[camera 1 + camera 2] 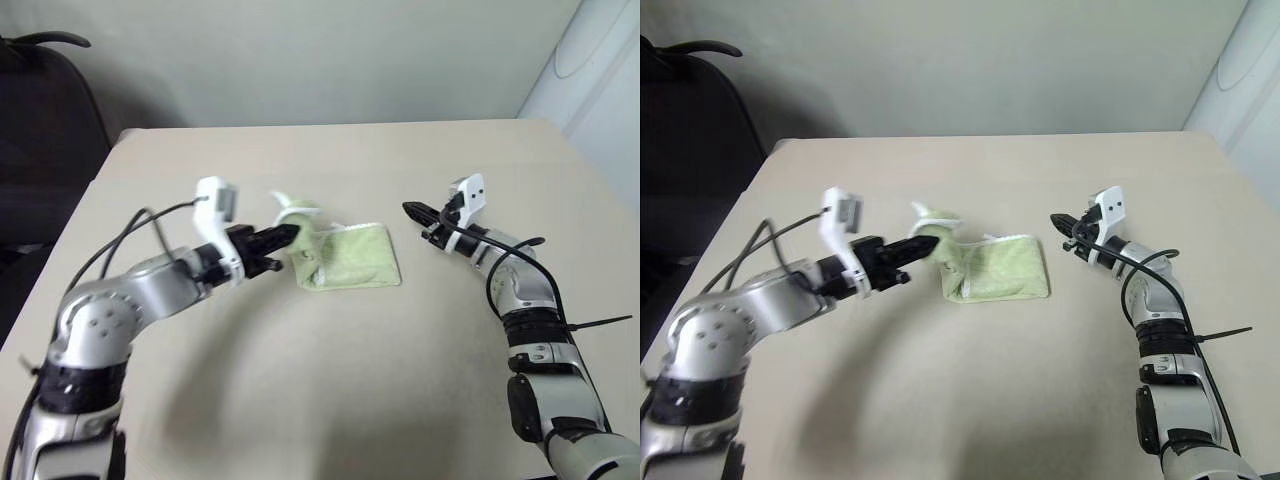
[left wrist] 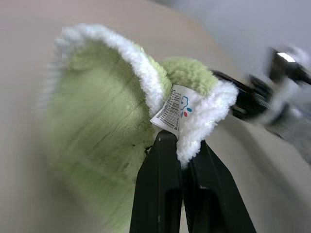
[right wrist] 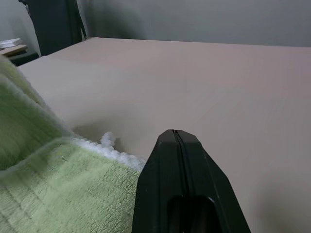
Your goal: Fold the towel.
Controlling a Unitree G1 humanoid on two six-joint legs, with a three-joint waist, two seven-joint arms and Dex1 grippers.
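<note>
A small green towel lies near the middle of a big tan table. Most of the towel is flat on the table. Its end at 9 o'clock is lifted up off the table and curls over.

The left gripper comes in from 8 o'clock. Its two black fingers are pressed together on the white fluffy edge of the towel. They hold that raised corner in the air. In the left wrist view, a little white tag with a bar code and small colored marks sticks out right at the fingertips. The green cloth hangs down and away from the pinched edge.

The right gripper is at 3 o'clock from the towel. Its two fingers are closed tight on each other and hold nothing. The tip points toward the towel and stays apart from it, above bare table. In the right wrist view, the towel's white edge lies near the closed fingers.

A dark chair stands past the table's corner at 10 o'clock. A pale wall is behind the table at 12 o'clock.
</note>
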